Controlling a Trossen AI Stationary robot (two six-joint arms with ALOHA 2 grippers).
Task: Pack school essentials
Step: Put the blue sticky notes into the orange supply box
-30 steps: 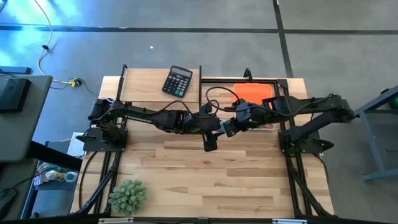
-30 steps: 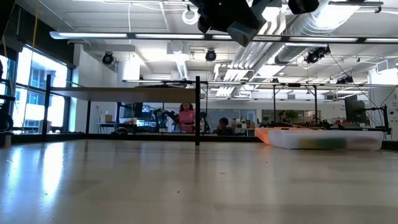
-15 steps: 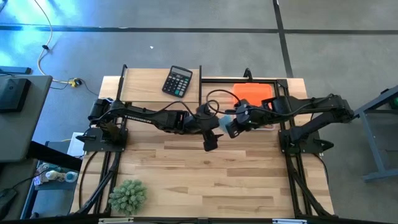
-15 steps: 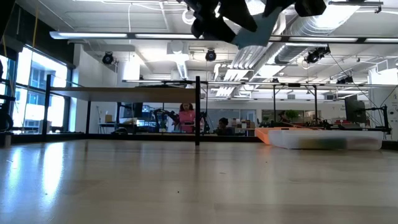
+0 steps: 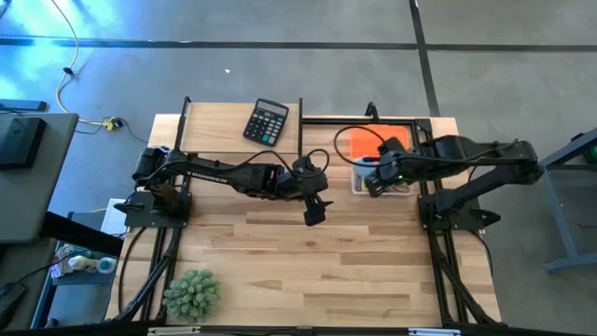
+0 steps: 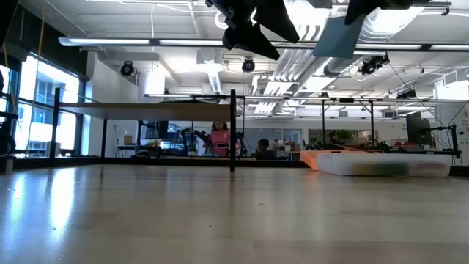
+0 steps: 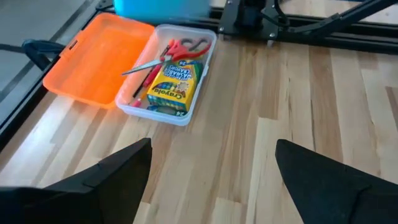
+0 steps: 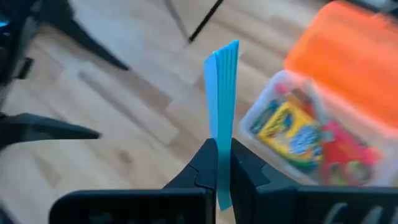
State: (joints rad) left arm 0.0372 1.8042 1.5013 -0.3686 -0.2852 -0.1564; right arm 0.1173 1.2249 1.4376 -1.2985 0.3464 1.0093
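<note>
- Right gripper (image 8: 219, 163) clamps one blue note pad (image 8: 224, 99) edge-on, raised above the clear box (image 7: 198, 87) near the table's far right corner.
- Left gripper (image 7: 211, 168) hangs mid-table, fingers apart, empty.
- Box holds one crayon box (image 7: 171, 88), one scissors (image 7: 180, 51).

1. The high view looks straight down from far above, holding the whole table (image 5: 280, 271) mid-frame
2. The low view sits at tabletop height, facing level across the boards into the room, with the clear box (image 6: 385, 164) at right
3. The left wrist view looks down from close by, with the same box (image 7: 165, 74) in its upper left
4. The right wrist view, nearer still, holds that box (image 8: 311, 137) at its right edge
</note>
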